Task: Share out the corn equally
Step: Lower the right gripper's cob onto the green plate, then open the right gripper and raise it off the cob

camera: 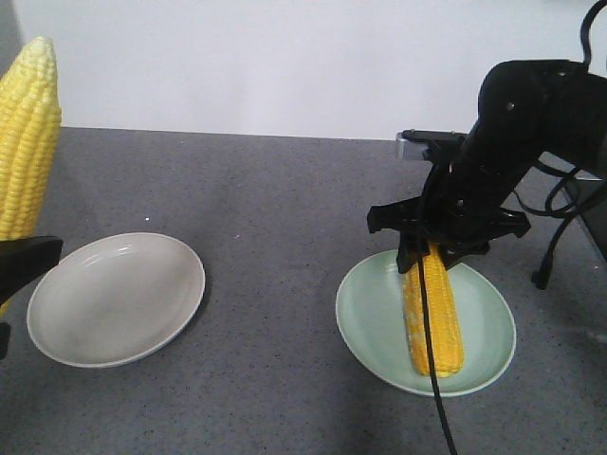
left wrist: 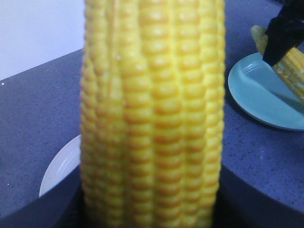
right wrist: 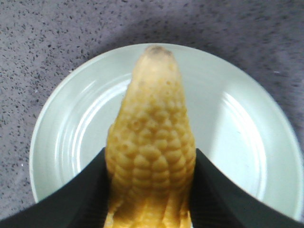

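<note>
Now one corn cob point(camera: 433, 313) is clamped by the right gripper point(camera: 432, 254) on the green plate point(camera: 488, 327). Another cob point(camera: 27, 142) is held upright by the left gripper point(camera: 14, 275), beside the white plate point(camera: 119, 299).

Grey speckled table point(camera: 285, 190), white plate point(camera: 116, 299), green plate point(camera: 370, 322)

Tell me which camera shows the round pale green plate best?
The front-facing view: the whole pale green plate shows on the grey table, a yellow corn cob lying across it. The right wrist view crops its lower rim; the left wrist view catches only part.
</note>
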